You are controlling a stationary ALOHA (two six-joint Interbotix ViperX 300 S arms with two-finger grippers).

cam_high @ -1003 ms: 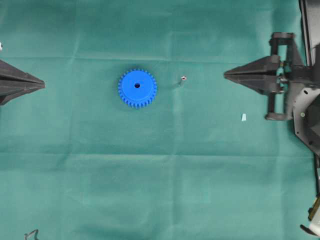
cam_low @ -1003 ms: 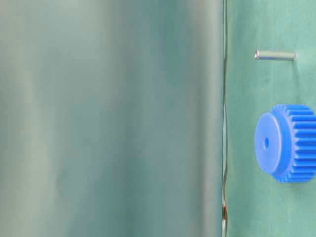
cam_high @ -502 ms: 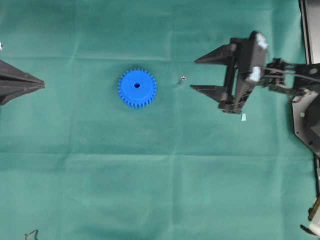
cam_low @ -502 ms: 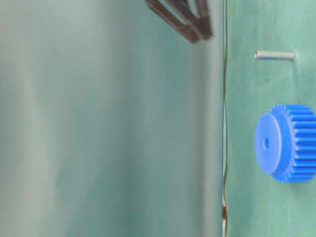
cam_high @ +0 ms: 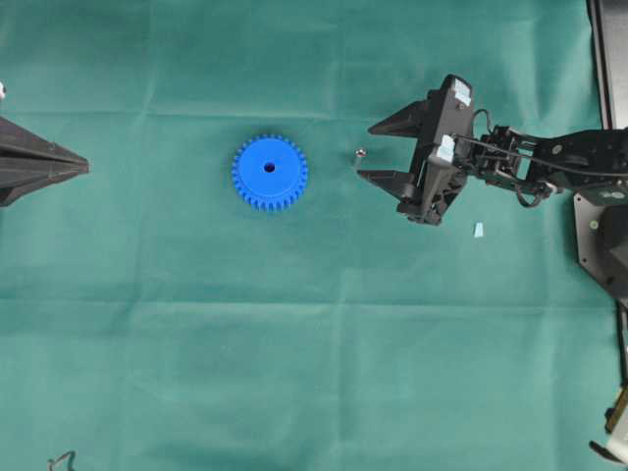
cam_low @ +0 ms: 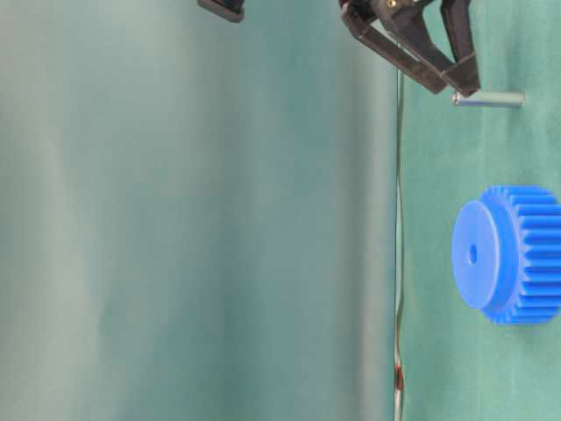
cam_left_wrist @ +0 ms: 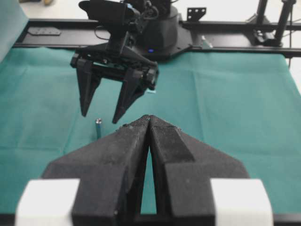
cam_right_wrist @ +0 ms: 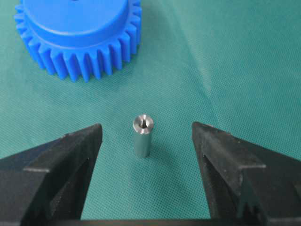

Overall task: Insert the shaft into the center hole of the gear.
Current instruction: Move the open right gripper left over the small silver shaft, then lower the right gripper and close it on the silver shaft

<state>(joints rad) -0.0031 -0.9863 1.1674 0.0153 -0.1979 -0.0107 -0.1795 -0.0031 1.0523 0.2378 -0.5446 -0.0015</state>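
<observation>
The blue gear (cam_high: pixel 270 173) lies flat on the green cloth, its center hole (cam_high: pixel 270 168) facing up. The shaft (cam_high: pixel 360 154), a small silvery pin, stands upright to the gear's right. My right gripper (cam_high: pixel 365 152) is open, one finger on each side of the shaft, not touching it. In the right wrist view the shaft (cam_right_wrist: pixel 142 136) stands between the fingers (cam_right_wrist: pixel 70 160), with the gear (cam_right_wrist: pixel 77 33) beyond. The table-level view shows the gear (cam_low: pixel 508 254), the shaft (cam_low: pixel 488 99) and the right gripper (cam_low: pixel 458 88). My left gripper (cam_high: pixel 83 167) is shut and empty at the far left.
A pale blue chip (cam_high: pixel 479 230) lies on the cloth below the right arm. A white speck (cam_high: pixel 2 91) sits at the left edge. The right arm's base (cam_high: pixel 603 226) fills the right edge. In the left wrist view the right gripper (cam_left_wrist: pixel 99 117) hangs over the shaft (cam_left_wrist: pixel 99 127).
My right gripper has opened and moved left from the right edge until its fingers straddle the shaft. The left gripper, gear and shaft have not moved.
</observation>
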